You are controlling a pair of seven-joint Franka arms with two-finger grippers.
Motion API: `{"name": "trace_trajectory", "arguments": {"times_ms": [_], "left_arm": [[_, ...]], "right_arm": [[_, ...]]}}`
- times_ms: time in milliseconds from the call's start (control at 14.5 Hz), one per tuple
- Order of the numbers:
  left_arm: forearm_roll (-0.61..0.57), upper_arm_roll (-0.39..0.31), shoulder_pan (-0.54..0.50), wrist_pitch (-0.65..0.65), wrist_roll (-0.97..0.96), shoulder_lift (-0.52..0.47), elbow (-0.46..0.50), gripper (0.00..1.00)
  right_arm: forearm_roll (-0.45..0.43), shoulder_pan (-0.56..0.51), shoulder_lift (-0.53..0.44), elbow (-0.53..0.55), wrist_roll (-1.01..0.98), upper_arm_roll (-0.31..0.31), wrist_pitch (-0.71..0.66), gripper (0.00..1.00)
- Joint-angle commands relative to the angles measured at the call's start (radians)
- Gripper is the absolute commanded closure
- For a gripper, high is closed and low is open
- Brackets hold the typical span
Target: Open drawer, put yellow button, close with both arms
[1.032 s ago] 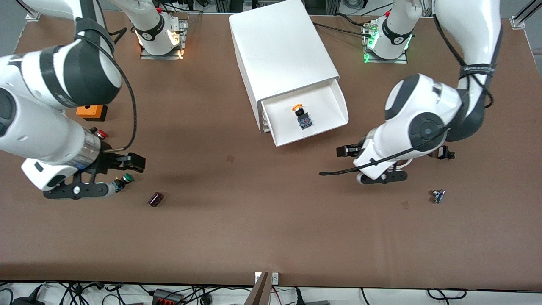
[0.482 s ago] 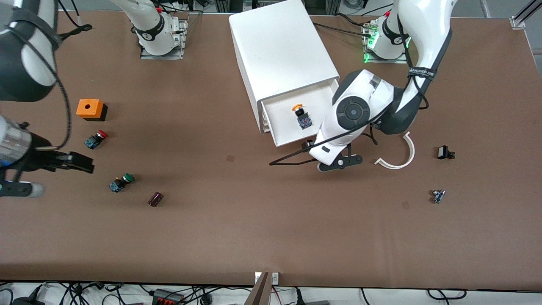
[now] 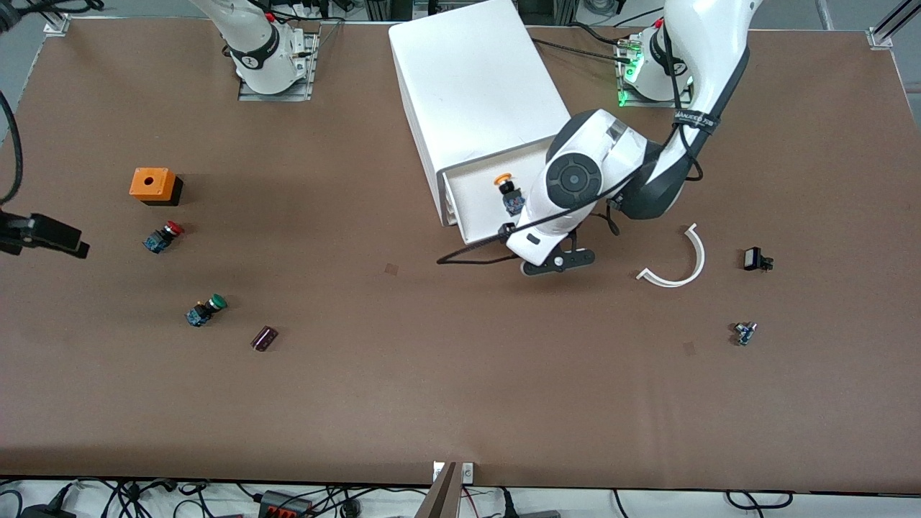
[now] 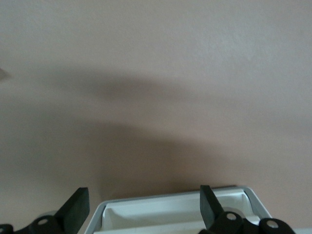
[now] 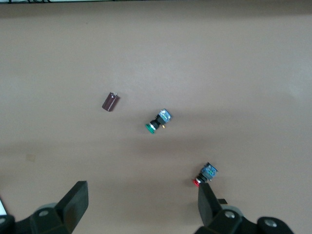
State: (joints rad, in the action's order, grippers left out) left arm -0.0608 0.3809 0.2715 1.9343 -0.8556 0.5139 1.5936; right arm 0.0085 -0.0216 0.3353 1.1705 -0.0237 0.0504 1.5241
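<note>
Left gripper (image 4: pixel 141 214) has moved in over the drawer (image 3: pixel 478 229) front, fingers spread.
Button (image 3: pixel 508 191) lies inside; right gripper (image 5: pixel 141 207), spread, has risen toward its table end.

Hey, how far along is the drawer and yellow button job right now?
Done: the drawer is open and the yellow button lies inside it. In hand: the left end effector, fingers open and empty, is at the drawer's front edge, seemingly lined up to push. Left: closing it. The right end effector, open, hangs over the green button and red button.
</note>
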Motion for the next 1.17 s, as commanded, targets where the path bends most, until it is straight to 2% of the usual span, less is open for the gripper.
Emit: {"name": "trace_trajectory", "arguments": {"times_ms": [0, 206, 482, 619, 895, 1101], "left_arm": [[0.002, 0.039, -0.020, 0.006, -0.031, -0.081, 0.094, 0.00], [0.030, 0.076, -0.020, 0.008, -0.078, -0.090, 0.123, 0.00], [0.032, 0.133, -0.023, 0.009, -0.140, -0.094, 0.163, 0.00], [0.032, 0.167, -0.044, 0.008, -0.140, -0.097, 0.179, 0.00], [0.032, 0.301, -0.144, 0.006, -0.187, -0.097, 0.198, 0.00], [0.032, 0.361, -0.198, 0.006, -0.195, -0.095, 0.207, 0.00]], "right_arm": [[-0.022, -0.008, -0.102, 0.132, -0.022, -0.024, 0.042, 0.00], [-0.051, 0.018, -0.128, 0.161, -0.024, -0.024, 0.028, 0.00], [-0.055, 0.019, -0.306, 0.443, -0.022, -0.023, 0.141, 0.00], [-0.058, 0.019, -0.369, 0.535, -0.021, -0.023, 0.162, 0.00], [-0.056, 0.015, -0.383, 0.554, -0.021, -0.023, 0.171, 0.00], [-0.056, 0.017, -0.361, 0.535, -0.027, -0.023, 0.166, 0.00]]}}
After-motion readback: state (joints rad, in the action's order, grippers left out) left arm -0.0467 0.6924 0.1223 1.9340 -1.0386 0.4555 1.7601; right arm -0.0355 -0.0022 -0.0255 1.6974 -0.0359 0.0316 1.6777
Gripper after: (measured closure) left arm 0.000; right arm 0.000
